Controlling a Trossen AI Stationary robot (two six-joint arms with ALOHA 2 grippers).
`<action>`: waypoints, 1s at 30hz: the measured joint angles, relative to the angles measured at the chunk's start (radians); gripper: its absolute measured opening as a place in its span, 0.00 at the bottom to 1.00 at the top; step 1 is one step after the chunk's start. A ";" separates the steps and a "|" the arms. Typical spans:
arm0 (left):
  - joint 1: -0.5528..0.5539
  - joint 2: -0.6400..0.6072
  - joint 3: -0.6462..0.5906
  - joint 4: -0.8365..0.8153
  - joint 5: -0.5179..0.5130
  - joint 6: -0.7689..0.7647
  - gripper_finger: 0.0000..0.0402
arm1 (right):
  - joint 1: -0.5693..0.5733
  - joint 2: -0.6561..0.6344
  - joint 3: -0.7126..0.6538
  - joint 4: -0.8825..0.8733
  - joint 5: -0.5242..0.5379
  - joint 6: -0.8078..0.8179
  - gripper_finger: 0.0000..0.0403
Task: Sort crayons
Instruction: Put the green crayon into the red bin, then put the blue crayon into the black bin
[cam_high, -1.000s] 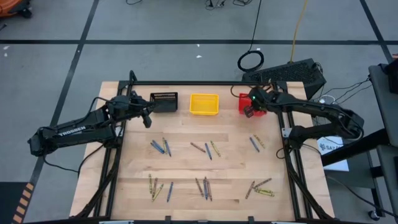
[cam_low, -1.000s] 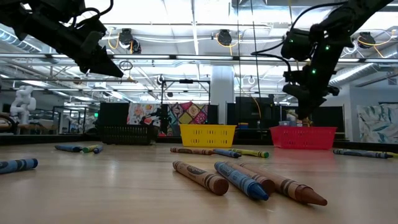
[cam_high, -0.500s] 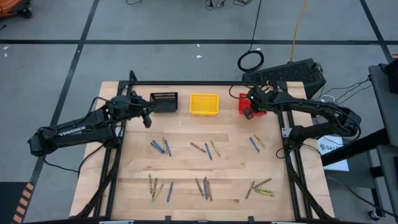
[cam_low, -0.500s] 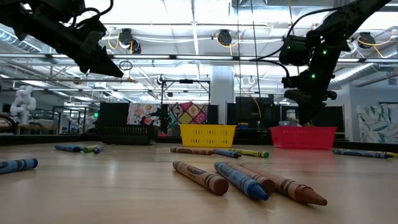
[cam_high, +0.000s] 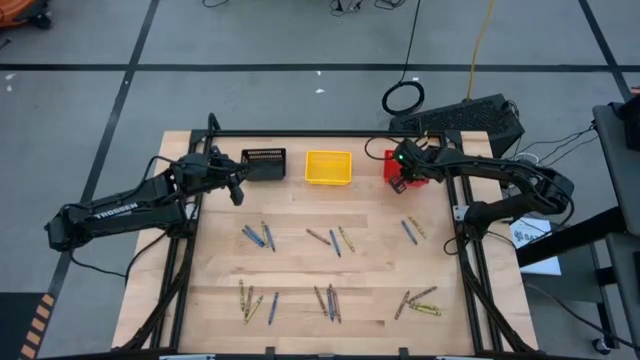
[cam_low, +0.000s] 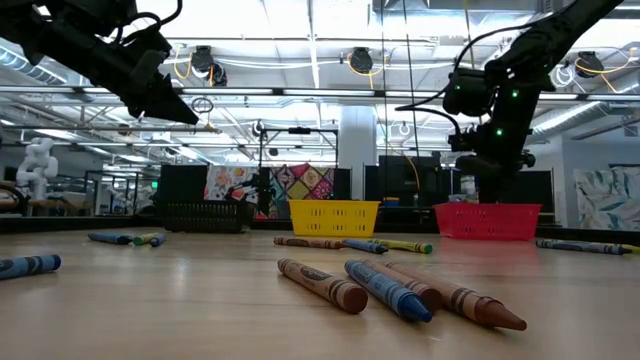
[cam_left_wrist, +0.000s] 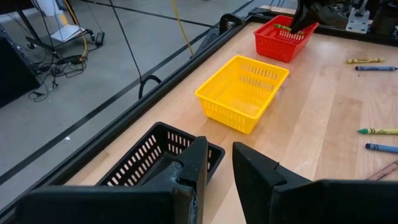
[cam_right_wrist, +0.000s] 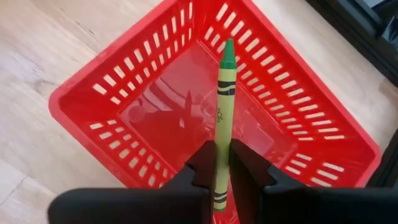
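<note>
While you look straight down from the high view, your right gripper (cam_high: 400, 181) hangs over the red basket (cam_high: 390, 158) at the table's far right, and your left gripper (cam_high: 237, 192) sits just beside the black basket (cam_high: 264, 163) at far left; the yellow basket (cam_high: 328, 167) stands between them. Loose crayons (cam_high: 331, 241) lie scattered over the near half of the wooden table (cam_high: 300, 270).

From the low view, you see the right gripper (cam_low: 487, 185) above the red basket (cam_low: 487, 221), with brown and blue crayons (cam_low: 385, 288) lying close to the camera.

In the left wrist view, your left fingers (cam_left_wrist: 255, 171) stand slightly apart with nothing between them.

In the right wrist view, your fingers (cam_right_wrist: 245, 165) are closed on a green crayon (cam_right_wrist: 222, 112), which lies roughly level over the red basket (cam_right_wrist: 93, 118).
</note>
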 joint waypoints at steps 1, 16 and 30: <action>0.000 0.000 0.000 0.000 0.000 0.000 0.20 | 0.000 0.000 0.000 0.002 0.000 -0.003 0.06; 0.000 0.000 0.000 0.000 0.000 0.000 0.20 | 0.000 0.000 0.000 0.001 0.052 -0.009 0.27; 0.000 0.000 0.000 0.001 0.000 0.001 0.28 | 0.000 0.000 0.000 0.001 0.052 0.001 0.33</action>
